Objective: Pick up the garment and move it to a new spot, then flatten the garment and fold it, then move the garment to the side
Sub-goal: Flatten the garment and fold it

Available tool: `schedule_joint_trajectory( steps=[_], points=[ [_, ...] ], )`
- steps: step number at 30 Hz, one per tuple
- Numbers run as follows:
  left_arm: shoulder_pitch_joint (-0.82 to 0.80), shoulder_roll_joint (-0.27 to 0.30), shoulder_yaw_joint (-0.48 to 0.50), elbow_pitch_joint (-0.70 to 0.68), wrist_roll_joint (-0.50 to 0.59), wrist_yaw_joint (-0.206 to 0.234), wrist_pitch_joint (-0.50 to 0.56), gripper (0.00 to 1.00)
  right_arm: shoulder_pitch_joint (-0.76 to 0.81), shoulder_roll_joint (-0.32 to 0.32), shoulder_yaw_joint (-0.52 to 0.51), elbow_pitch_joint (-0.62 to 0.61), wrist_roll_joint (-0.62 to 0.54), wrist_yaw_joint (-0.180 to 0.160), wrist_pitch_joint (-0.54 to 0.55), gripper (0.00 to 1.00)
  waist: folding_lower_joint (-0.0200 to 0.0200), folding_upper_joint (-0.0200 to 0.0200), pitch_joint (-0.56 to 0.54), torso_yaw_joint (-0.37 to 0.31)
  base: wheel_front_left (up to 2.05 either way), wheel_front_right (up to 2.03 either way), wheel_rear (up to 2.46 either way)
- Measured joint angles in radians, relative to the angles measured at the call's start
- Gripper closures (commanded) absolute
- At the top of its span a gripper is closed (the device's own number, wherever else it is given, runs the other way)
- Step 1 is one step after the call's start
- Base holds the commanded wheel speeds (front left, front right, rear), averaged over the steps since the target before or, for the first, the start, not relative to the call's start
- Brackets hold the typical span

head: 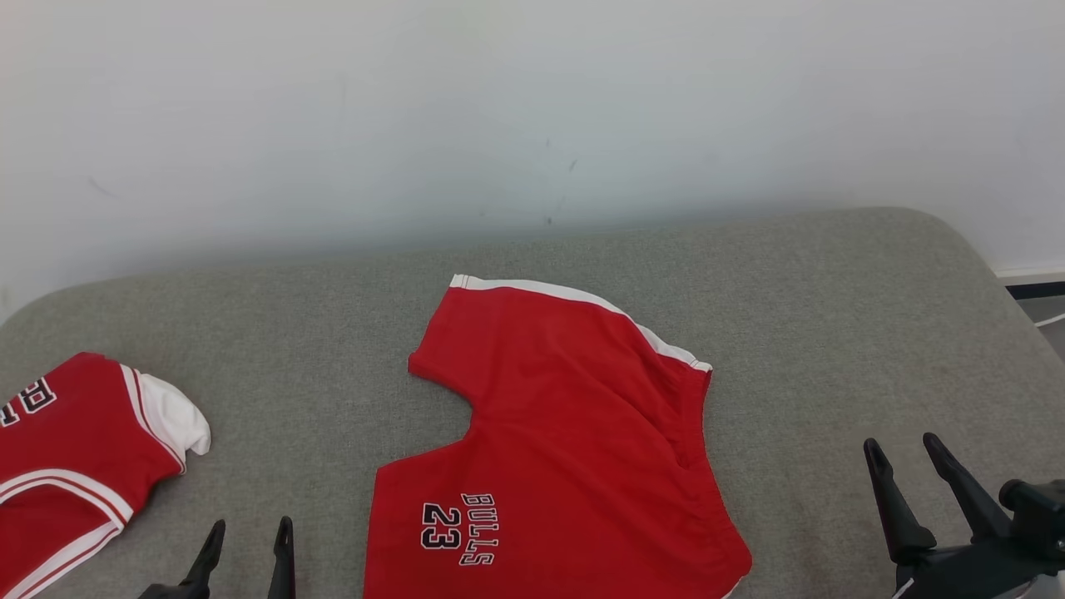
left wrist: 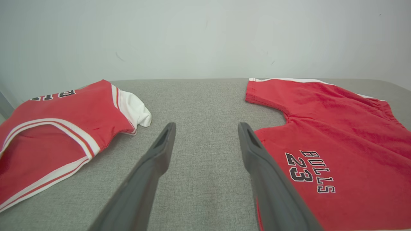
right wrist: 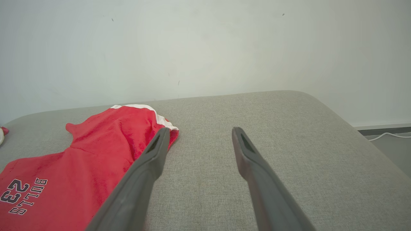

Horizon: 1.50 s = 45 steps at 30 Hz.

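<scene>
Hovering my left hand and right hand, both spread and empty, I see the red shorts lying on the grey surface between them. I'd pinch the rumpled edge nearest my right hand and the flat edge beside my left, then lift evenly.

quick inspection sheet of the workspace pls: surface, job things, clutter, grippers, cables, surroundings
surface: grey fabric-covered table, rounded corners
job's things: red fabric shorts with white side stripe and "BULLS 23" print, mid-table, partly spread, waistband rumpled, not held
clutter: red and white jersey at the table's left, apart from the shorts
grippers: left gripper open, empty, by the shorts' left edge; right gripper open, empty, right of the shorts
cables: white cable on the floor past the table's right end
surroundings: plain white wall, lightly scuffed
</scene>
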Motion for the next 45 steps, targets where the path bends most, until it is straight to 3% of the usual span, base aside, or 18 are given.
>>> schedule_joint_trajectory(
  steps=[18, 45],
  points=[
    [0.004, -0.049, 0.055, -0.053, 0.102, 0.000, 0.050, 0.00, 0.036, 0.053, -0.080, -0.029, -0.093, 0.000, 0.000, 0.00, 0.0000, 0.0000, 0.010, 0.011, 0.00, 0.00, 0.00],
    [0.018, -0.075, 0.074, -0.091, 0.130, 0.000, 0.101, 0.00, 0.055, 0.093, -0.120, -0.056, -0.154, 0.000, -0.001, 0.00, 0.0000, -0.0001, 0.003, 0.017, 0.00, 0.00, 0.00]
  ],
)
